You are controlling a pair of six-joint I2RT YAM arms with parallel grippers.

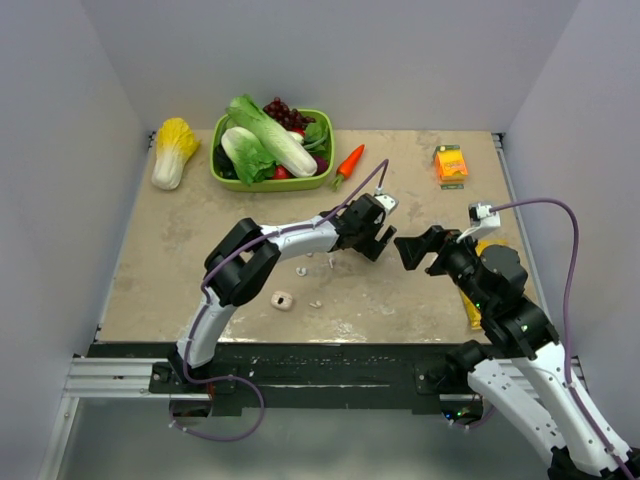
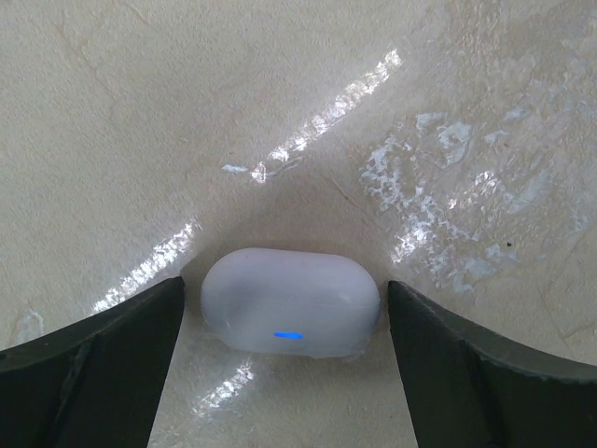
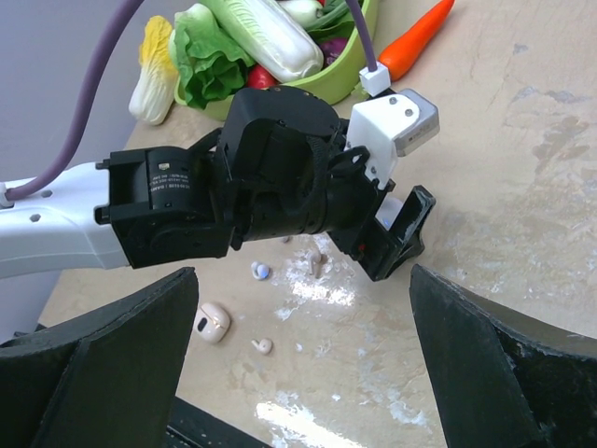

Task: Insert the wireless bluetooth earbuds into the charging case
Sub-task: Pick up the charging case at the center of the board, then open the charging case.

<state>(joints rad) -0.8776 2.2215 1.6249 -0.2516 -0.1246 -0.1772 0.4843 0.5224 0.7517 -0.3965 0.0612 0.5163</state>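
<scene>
The cream charging case (image 1: 283, 299) lies open on the table, its dark hollow showing in the right wrist view (image 3: 213, 322). Tiny white earbuds (image 1: 302, 269) lie loose near it; three show in the right wrist view (image 3: 261, 271), one by the case (image 3: 263, 346). My left gripper (image 1: 378, 240) is low over the table, right of them. It is open (image 2: 284, 285), its fingers on either side of a white pill-shaped case with a blue light (image 2: 291, 301), small gaps on both sides. My right gripper (image 1: 420, 250) is open and empty (image 3: 303, 271), facing the left gripper.
A green basket (image 1: 270, 183) of vegetables stands at the back, with a carrot (image 1: 348, 163) beside it. A yellow cabbage (image 1: 175, 150) lies back left, an orange carton (image 1: 450, 162) back right. A yellow object (image 1: 470, 303) lies under the right arm.
</scene>
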